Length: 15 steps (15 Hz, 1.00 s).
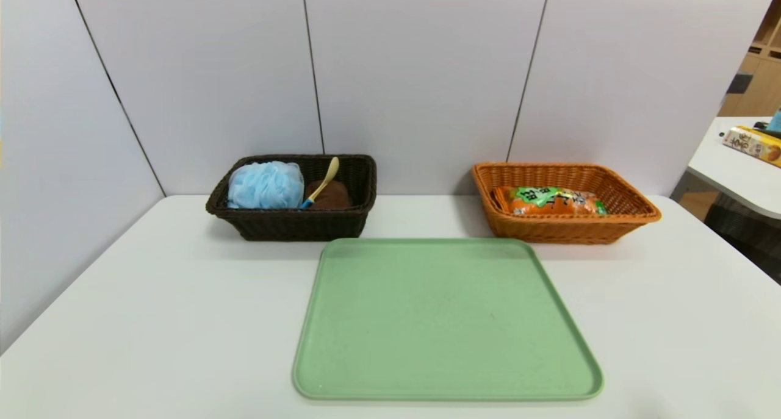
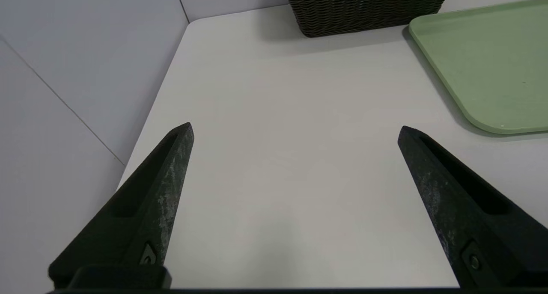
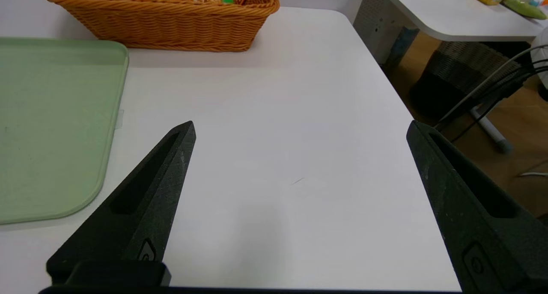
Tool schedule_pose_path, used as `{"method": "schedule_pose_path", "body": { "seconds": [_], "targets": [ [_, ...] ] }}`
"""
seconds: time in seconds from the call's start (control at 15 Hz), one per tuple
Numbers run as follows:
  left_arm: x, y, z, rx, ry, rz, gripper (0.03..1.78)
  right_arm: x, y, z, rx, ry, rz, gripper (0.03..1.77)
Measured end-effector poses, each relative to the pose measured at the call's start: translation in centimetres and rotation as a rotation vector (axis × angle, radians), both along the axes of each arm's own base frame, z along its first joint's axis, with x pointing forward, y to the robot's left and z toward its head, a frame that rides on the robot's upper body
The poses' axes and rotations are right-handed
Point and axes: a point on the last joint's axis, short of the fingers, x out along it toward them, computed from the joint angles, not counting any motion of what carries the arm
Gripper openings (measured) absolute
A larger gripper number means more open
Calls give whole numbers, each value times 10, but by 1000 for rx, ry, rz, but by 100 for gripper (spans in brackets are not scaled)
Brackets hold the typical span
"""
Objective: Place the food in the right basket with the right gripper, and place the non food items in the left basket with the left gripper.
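Fingers spread wide and gripping nothing, our left gripper [image 2: 295, 131] and right gripper [image 3: 299, 129] hang over bare white table [image 1: 152, 321] on either side of the green tray [image 1: 445, 321], well short of both baskets. Toward 11 o'clock the left basket [image 1: 293, 224] holds the blue pouf [image 1: 265, 185], the spoon [image 1: 322, 181] and the brown towel [image 1: 332, 194]; toward 1 o'clock the right basket [image 1: 564, 230] holds the food [image 1: 552, 200]. We see open tabletop before each gripper, wall panels behind the baskets, and the table's edge at 3 o'clock.
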Motion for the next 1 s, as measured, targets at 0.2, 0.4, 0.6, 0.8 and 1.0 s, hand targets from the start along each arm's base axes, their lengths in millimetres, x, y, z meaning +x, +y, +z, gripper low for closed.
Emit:
{"method": "schedule_pose_path", "body": {
  "seconds": [0.2, 0.4, 0.6, 0.8, 1.0],
  "targets": [
    [-1, 0, -6, 0, -3, -3, 169, -5, 0, -3, 1, -20, -17, 170],
    [-5, 0, -8, 3, -27, -11, 169, -13, 0, -11, 0, -48, -34, 170],
    [-8, 0, -15, 4, -42, -15, 169, -23, 0, -19, 0, -91, -39, 170],
    [-9, 1, -25, 0, -49, -15, 169, -30, 0, -26, 2, -126, -45, 170],
    [-8, 1, -29, 0, -50, -15, 169, -36, 1, -31, 0, -152, 4, 170]
  ]
}}
